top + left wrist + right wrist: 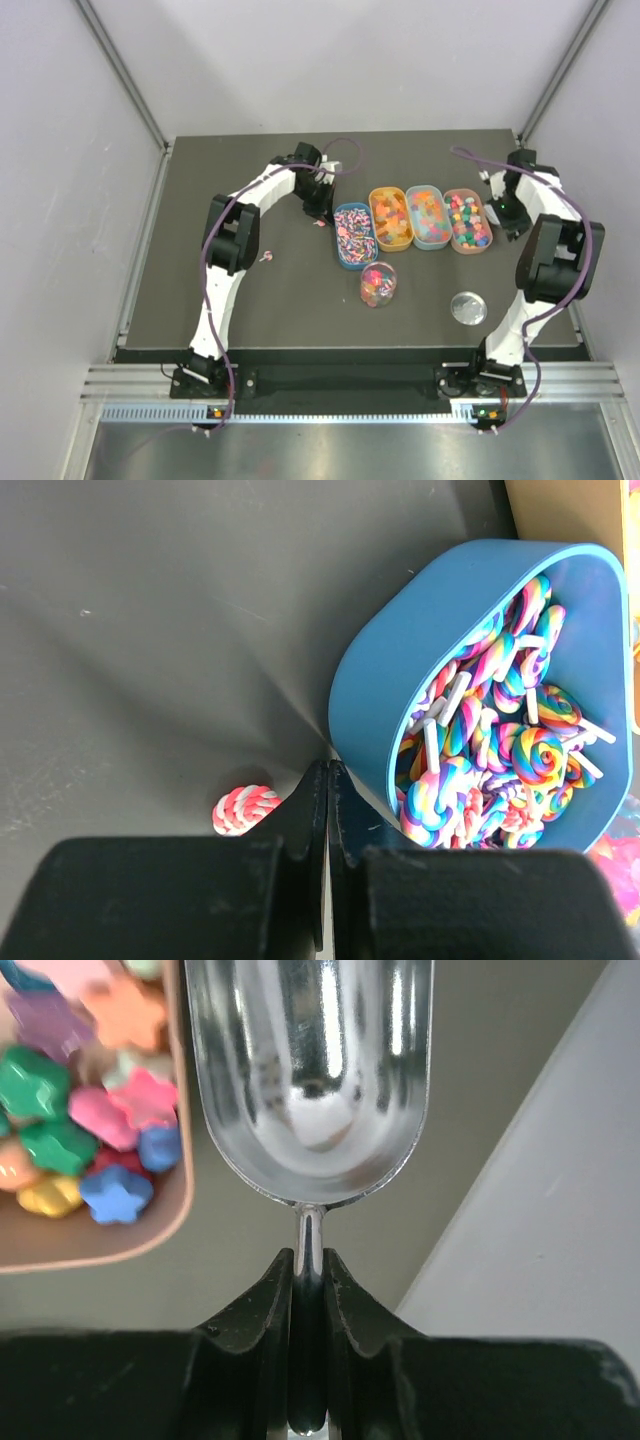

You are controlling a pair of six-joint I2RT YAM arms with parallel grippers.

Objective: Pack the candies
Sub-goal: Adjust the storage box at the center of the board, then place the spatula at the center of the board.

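- A loose pink-and-white swirl candy lay on the dark table, outside every tray. I judged it could be left unpacked or nudged further off by the arm beside it.
- The left gripper was fully closed on nothing, its tips just beside the oval blue plastic tray. A sideways move could have shoved that tray.
- The rainbow lollipop candies filled the blue tray, their white sticks lying crossed in every direction with no shared axis.
- The clear round jar stood near the front of the trays, partly filled with mixed candies and uncapped. A knock might have tipped it.
- Star-shaped candies sat heaped in the oval pink tray, flat and pointing no single way.
- The right gripper was nearly closed on the thin handle of a shiny metal scoop. The empty scoop's long axis ran straight ahead, bowl leading, beside that tray. On so slim a grip it might have twisted and spilled, or caught the rim.
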